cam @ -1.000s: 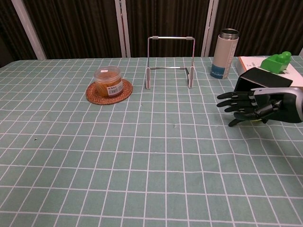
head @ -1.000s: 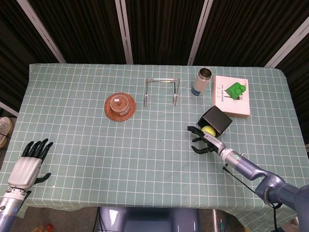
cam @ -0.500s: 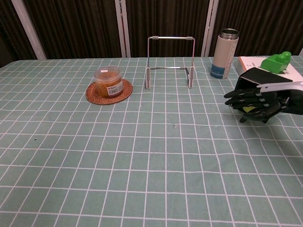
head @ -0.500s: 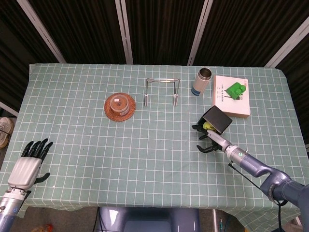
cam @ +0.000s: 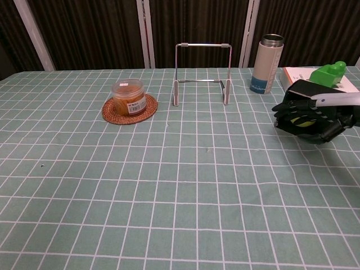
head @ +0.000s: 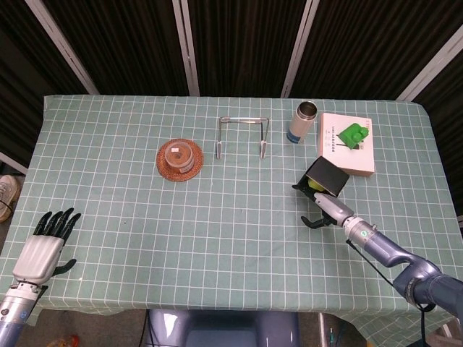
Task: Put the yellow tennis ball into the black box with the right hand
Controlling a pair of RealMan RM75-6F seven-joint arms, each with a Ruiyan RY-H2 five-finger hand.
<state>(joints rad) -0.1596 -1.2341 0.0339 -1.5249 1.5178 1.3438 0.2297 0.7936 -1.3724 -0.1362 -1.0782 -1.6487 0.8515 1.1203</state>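
Observation:
The black box [head: 330, 176] lies on its side at the table's right, its mouth facing the front left. My right hand [head: 319, 203] reaches into that mouth, fingers open at the yellow tennis ball [head: 313, 185]. In the chest view the ball [cam: 304, 120] shows as a yellow sliver between the dark fingers of the right hand [cam: 308, 115], right at the box [cam: 306, 88]. My left hand [head: 45, 244] hovers over the front left corner of the table, fingers apart, holding nothing.
A steel flask [head: 304, 121] and a white carton [head: 348, 152] with a green object on it stand behind the box. A wire rack [head: 242, 136] stands at the centre back, and a jar on a woven coaster [head: 179, 157] to its left.
My right hand has moved the ball to the right and back, from in front of the box into its mouth. The left hand has stayed put.

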